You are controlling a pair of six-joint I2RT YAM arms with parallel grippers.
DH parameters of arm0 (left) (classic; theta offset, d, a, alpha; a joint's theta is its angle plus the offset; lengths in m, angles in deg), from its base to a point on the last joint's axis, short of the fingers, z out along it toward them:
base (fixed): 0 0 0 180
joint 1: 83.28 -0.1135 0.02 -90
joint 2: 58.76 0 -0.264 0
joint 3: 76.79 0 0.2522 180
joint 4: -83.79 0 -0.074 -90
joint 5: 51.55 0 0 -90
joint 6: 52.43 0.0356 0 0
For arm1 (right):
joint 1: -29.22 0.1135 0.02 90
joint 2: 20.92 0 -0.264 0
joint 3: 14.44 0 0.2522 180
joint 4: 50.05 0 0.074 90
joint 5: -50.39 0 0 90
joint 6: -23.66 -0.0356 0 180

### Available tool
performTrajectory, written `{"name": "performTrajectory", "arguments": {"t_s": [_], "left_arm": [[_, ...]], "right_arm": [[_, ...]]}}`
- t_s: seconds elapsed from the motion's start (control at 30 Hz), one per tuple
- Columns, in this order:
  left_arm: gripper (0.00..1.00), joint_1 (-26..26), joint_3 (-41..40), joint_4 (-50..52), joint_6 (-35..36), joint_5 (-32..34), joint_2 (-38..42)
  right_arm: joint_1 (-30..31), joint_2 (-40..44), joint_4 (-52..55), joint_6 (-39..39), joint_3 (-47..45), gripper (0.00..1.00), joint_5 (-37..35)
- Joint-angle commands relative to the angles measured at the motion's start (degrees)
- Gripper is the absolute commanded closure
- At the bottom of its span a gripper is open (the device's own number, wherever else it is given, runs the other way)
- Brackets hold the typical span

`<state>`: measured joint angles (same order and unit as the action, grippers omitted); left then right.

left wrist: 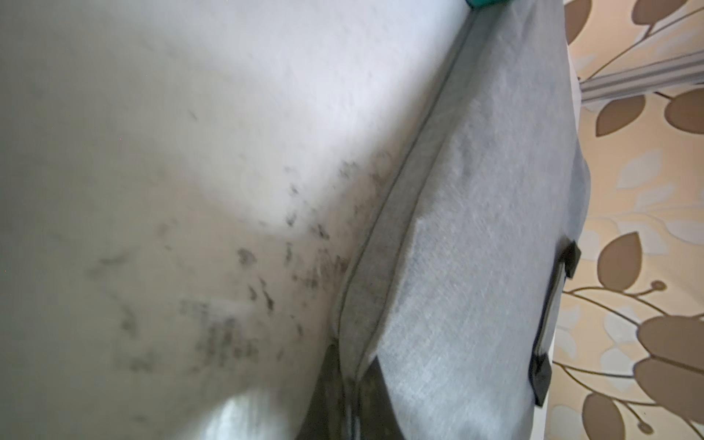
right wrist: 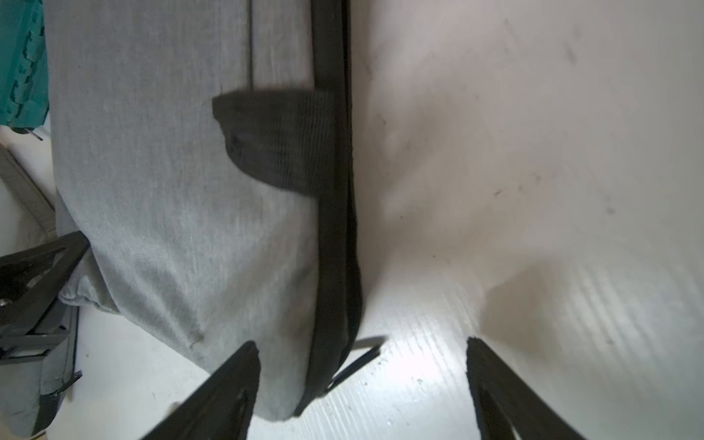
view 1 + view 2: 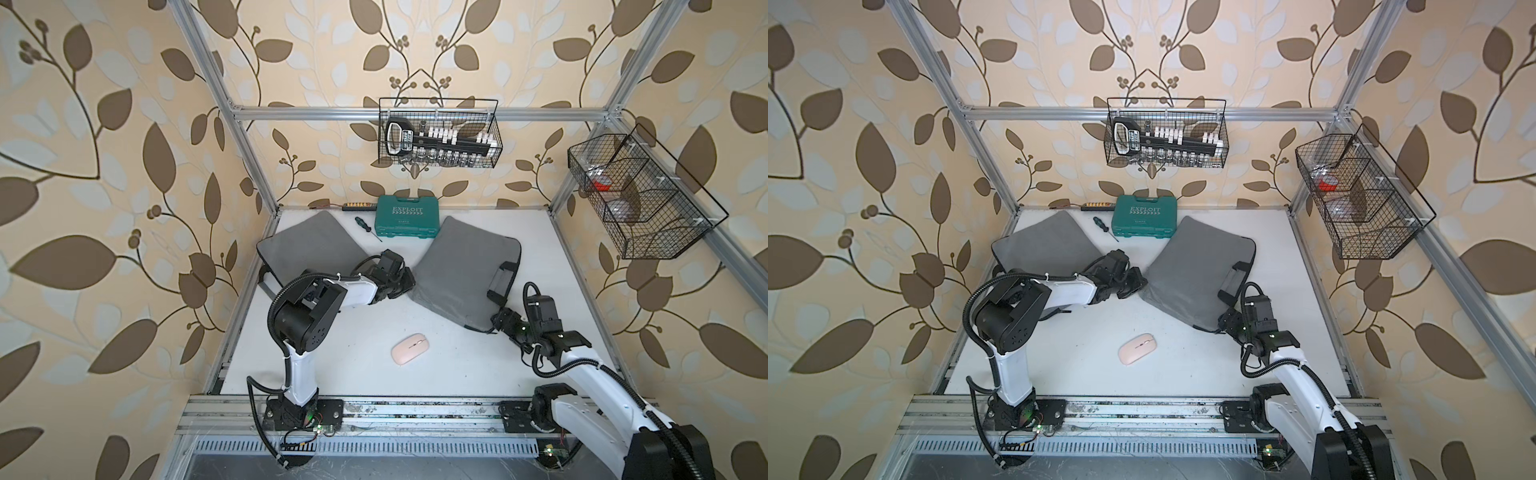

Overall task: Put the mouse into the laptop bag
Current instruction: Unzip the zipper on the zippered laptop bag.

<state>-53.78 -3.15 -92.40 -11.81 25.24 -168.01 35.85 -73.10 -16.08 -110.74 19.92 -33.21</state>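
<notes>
The mouse point(image 3: 409, 349) is seen on the table point(image 3: 353, 324), lower centre. The left claw point(image 3: 409, 282) is closed on the laptop bag point(image 3: 461, 270) edge; the right claw point(image 2: 361, 342) is spread open. The green case point(image 3: 406, 222) is marked "EXPLOIT".

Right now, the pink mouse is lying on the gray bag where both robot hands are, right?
No. The pink mouse lies on the white table, in front of the gray bag and apart from it, as both top views show. The left gripper and right gripper are at that bag.
</notes>
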Motion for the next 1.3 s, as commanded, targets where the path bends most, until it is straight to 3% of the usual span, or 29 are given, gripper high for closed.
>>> {"name": "performTrajectory", "arguments": {"t_s": [0.0,0.07,0.17,0.23,0.37,0.6,0.77,0.93,1.13,1.27], "left_arm": [[1.0,-2.24,4.12,7.9,7.22,0.54,0.74],[1.0,-2.45,4.75,8.4,8.86,0.67,0.58],[1.0,-2.51,5.03,8.73,10.1,1.04,1.05],[1.0,-2.67,5.82,9.95,10.57,1.59,0.84],[1.0,-4.62,8.27,10.75,10.96,-0.76,-1.14],[1.0,-6.82,8.02,8.73,10.32,-4.71,-2.74],[1.0,-6.88,7.12,7.69,9.84,-4.98,-2.21],[1.0,-6.91,6.45,7.06,9.49,-4.98,-1.6],[1.0,-6.98,5.7,7.1,9.23,-4.41,-0.4],[1.0,-7.0,5.18,6.88,8.89,-4.33,0.3]], "right_arm": [[1.59,-0.03,-6.23,3.92,-1.83,0.14,2.91],[2.32,1.98,-7.84,4.07,-2.55,0.14,3.16],[2.4,4.5,-12.3,4.93,-3.94,0.12,11.63],[3.74,5.65,-15.58,4.76,-5.43,0.12,13.37],[10.17,3.89,-17.06,5.63,-5.57,0.12,8.53],[20.7,-8.8,-18.58,5.26,-0.91,0.14,2.44],[26.13,-8.23,-15.2,2.86,-0.06,0.12,-3.97],[27.19,-8.74,-15.22,1.55,-1.38,0.21,-3.4],[30.4,-9.26,-10.66,-1.13,-0.82,0.31,-8.4],[32.31,-8.85,-8.57,-2.64,-1.24,0.33,-10.31]]}}
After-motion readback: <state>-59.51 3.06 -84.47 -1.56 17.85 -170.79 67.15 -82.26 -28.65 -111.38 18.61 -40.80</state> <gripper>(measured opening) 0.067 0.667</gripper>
